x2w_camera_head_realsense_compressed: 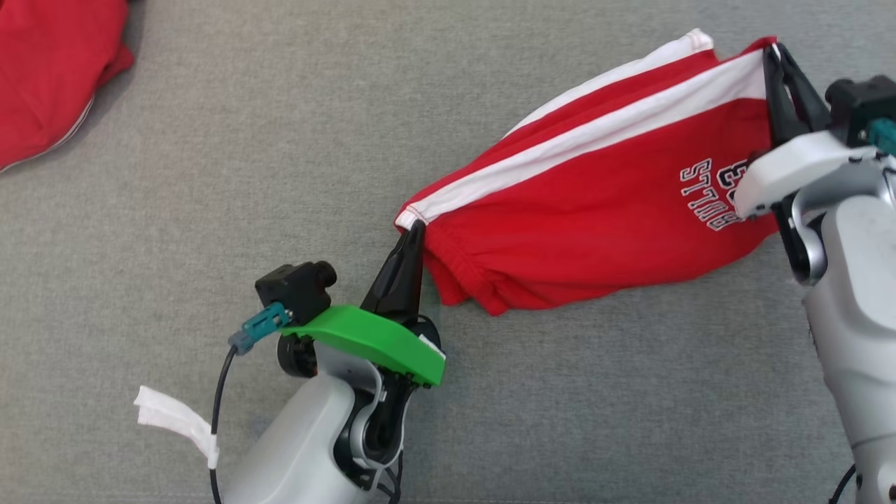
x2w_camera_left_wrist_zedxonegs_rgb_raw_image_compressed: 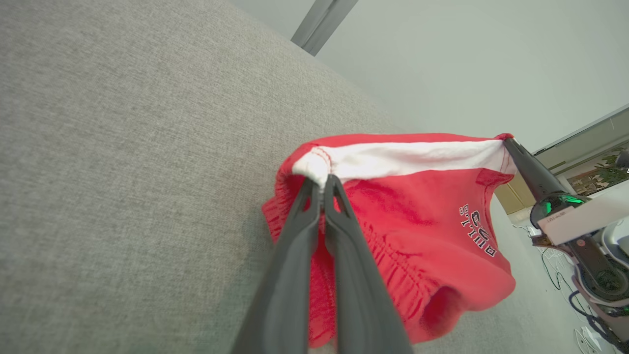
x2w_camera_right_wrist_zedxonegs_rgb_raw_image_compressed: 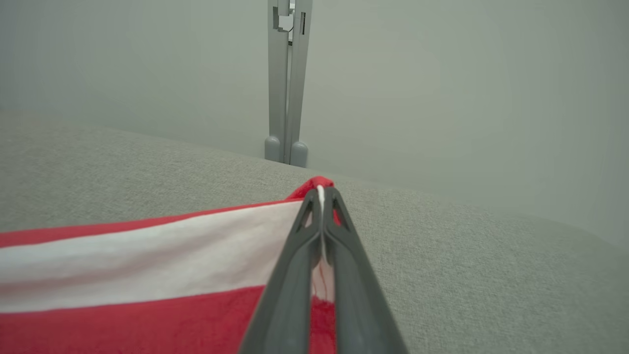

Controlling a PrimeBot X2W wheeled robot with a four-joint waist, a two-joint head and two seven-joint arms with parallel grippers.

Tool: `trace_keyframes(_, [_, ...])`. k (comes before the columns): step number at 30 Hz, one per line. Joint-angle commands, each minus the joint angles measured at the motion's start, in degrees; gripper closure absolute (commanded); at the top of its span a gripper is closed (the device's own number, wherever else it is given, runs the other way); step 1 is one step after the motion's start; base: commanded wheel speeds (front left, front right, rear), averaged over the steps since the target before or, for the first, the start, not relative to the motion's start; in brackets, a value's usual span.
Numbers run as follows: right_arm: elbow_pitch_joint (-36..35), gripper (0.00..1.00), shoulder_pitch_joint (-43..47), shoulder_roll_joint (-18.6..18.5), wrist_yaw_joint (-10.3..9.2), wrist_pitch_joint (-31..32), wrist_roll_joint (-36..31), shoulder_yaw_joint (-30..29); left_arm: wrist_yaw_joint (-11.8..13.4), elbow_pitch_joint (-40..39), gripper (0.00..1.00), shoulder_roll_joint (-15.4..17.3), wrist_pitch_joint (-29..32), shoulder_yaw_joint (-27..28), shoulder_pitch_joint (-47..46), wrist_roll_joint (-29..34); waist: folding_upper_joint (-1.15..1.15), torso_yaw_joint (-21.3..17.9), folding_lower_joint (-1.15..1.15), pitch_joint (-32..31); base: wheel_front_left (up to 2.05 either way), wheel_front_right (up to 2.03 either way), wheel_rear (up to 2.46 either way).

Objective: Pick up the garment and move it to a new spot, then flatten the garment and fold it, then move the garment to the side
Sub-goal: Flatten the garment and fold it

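Note:
The garment (x2w_camera_head_realsense_compressed: 595,210) is a pair of red shorts with a white side stripe and white lettering, stretched between my two grippers above the grey surface. My left gripper (x2w_camera_head_realsense_compressed: 414,227) is shut on the waistband corner at the stripe's near end. In the left wrist view that gripper (x2w_camera_left_wrist_zedxonegs_rgb_raw_image_compressed: 323,181) pinches the white stripe, and the garment (x2w_camera_left_wrist_zedxonegs_rgb_raw_image_compressed: 417,236) sags below it. My right gripper (x2w_camera_head_realsense_compressed: 772,50) is shut on the stripe's far end at the hem. The right wrist view shows this gripper (x2w_camera_right_wrist_zedxonegs_rgb_raw_image_compressed: 321,192) clamped on the garment (x2w_camera_right_wrist_zedxonegs_rgb_raw_image_compressed: 147,275).
A second red garment (x2w_camera_head_realsense_compressed: 49,70) lies at the far left corner of the grey fabric-covered table (x2w_camera_head_realsense_compressed: 280,175). A white strip of tape (x2w_camera_head_realsense_compressed: 175,420) hangs by my left forearm. A grey post (x2w_camera_right_wrist_zedxonegs_rgb_raw_image_compressed: 286,98) stands behind the table's far edge.

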Motion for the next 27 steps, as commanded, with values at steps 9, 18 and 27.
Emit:
trace_keyframes(9, [13.8,1.0,-11.5,-2.7,-0.05,0.3,2.7,5.5,0.4,1.8,1.0,-0.7,-0.5,-2.4,-4.4,-2.2,0.0,3.8,0.0,3.6,0.0,0.0,0.0])
trace_keyframes(18, [23.6,0.0,-17.4,-3.1,-0.05,-1.3,4.7,7.9,2.7,-0.9,0.0,-0.1,-0.7,-5.3,-4.8,0.1,0.0,4.2,0.0,3.4,0.0,0.0,0.0])
trace_keyframes(27, [28.4,0.0,-18.5,-4.3,-0.05,-3.9,5.4,9.4,7.7,-8.7,0.0,6.2,-2.3,-4.4,0.2,5.3,0.0,3.9,0.0,1.5,0.0,0.0,0.0])
